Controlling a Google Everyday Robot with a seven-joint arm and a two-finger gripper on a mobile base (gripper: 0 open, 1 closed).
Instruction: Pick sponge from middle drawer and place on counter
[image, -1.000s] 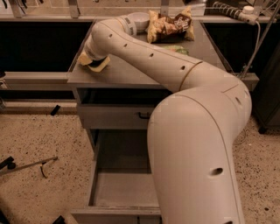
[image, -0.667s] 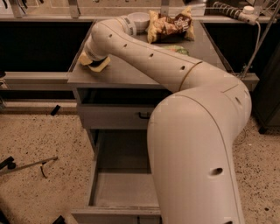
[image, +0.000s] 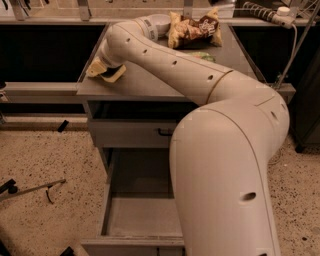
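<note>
My gripper (image: 106, 71) is low over the counter (image: 150, 82), at its front left corner, at the end of my long cream arm. A small dark patch with a pale yellow edge (image: 114, 75) shows right at the gripper and touches the counter top; it looks like the sponge, mostly hidden by the gripper. The middle drawer (image: 112, 185) stands pulled out below, and its flat grey floor holds nothing that I can see. My arm hides its right half.
A crumpled brown and yellow snack bag (image: 195, 30) and a white bowl (image: 159, 22) lie at the back of the counter. The shallower drawer with the black loop handle (image: 165, 132) sits just under it. Dark tools (image: 30, 190) lie on the speckled floor at left.
</note>
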